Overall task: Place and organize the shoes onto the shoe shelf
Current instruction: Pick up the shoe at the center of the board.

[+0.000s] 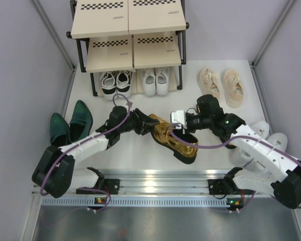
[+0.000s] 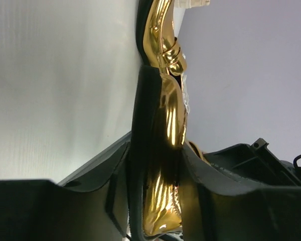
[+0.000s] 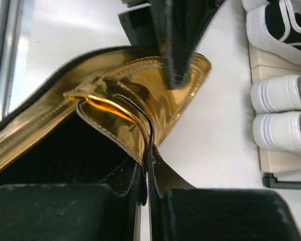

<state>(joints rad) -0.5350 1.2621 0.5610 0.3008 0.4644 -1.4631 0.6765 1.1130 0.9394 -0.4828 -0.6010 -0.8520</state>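
From above, we see one shiny gold loafer (image 1: 183, 145) hanging between the two arms, off the worktop (image 1: 140, 155). The left end effector (image 1: 149, 122) is at the toe end and the right end effector (image 1: 176, 128) at the heel opening, a two-point hold that probably keeps the shoe level for carrying. The shoe shelf (image 1: 128, 20) stands well beyond both end effectors. Its bottom tier already holds the black-and-white sneakers (image 1: 115, 83) and the white lace-ups (image 1: 155, 81). The dark green loafers (image 1: 70, 125) lie out to the left of the left end effector, the beige sneakers (image 1: 223, 86) lie beyond the right one, and the chunky white sneakers (image 1: 271, 138) sit beside the right arm. In the left wrist view, the loafer stands on edge between the fingers (image 2: 105, 186). Its black sole lies against one and its gold upper against the other, so we judge this end effector to be grasping the toe. In the right wrist view, the right end effector (image 3: 146, 173) is clenched on thin gold collar leather.
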